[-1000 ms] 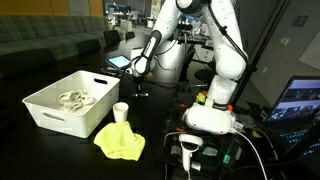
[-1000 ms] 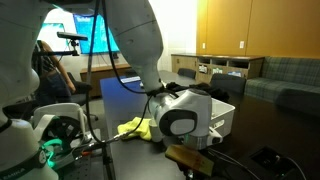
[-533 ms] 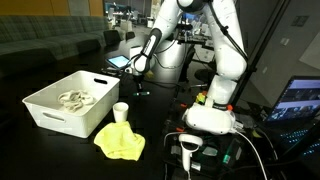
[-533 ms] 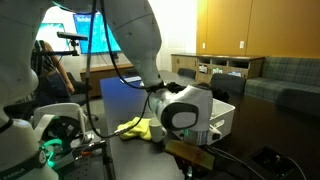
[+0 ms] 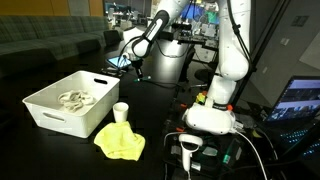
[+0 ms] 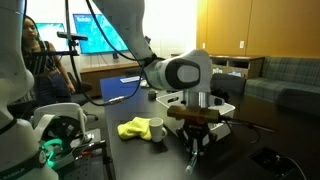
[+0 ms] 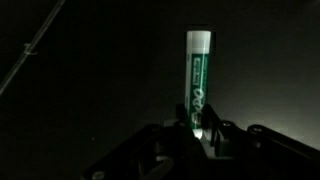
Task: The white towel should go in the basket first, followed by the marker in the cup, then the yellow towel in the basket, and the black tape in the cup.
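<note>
In the wrist view my gripper [image 7: 197, 128] is shut on the lower end of a green-and-white marker [image 7: 199, 80], which sticks straight out between the fingers. In both exterior views the gripper [image 5: 134, 70] [image 6: 197, 148] hangs above the dark table, to the right of the basket in the first and in front of it in the second. The white towel [image 5: 75, 99] lies inside the white basket [image 5: 45, 112]. A small white cup [image 5: 121, 112] [image 6: 157, 130] stands beside the basket's near corner, next to the yellow towel [image 5: 120, 142] [image 6: 135, 128] on the table. The black tape does not show against the dark table.
The robot's white base [image 5: 212, 118] stands to the right of the cloths, with cables and a scanner-like device [image 5: 189, 150] in front. A laptop [image 5: 298, 100] glows at the right edge. A person [image 6: 35, 55] stands at a monitor behind the table.
The arm has lifted, carrying the gripper with the marker almost straight up off the table. The towels, cup and basket have not moved.
</note>
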### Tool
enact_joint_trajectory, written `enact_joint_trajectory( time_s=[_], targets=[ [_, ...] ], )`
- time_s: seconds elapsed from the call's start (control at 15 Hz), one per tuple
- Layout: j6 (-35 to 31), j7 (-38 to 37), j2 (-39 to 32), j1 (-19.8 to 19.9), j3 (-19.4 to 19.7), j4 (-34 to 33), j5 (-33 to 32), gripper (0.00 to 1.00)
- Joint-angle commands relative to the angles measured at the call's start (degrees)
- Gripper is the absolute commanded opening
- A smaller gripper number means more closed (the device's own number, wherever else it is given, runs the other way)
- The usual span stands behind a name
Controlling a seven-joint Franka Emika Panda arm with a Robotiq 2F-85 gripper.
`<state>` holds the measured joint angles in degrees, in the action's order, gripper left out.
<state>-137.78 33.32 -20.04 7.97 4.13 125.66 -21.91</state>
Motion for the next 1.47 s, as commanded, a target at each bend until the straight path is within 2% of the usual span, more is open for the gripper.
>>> enact_joint_trajectory(
  time_s=[0.0, 0.4, 0.93, 1.4],
  targets=[
    [4.35, -3.36, 6.65, -2.85, 0.29, 0.07, -4.62, 0.08],
    [0.69, -2.69, 9.97, -5.27, -2.9, -0.2, -3.93, 0.08],
    [-9.16, -2.93, 10.05, -7.29, -8.2, 3.58, 5.67, 0.08],
    [-25.28, -3.45, 9.92, -8.27, -7.59, 11.95, -0.2, 0.08]
  ],
)
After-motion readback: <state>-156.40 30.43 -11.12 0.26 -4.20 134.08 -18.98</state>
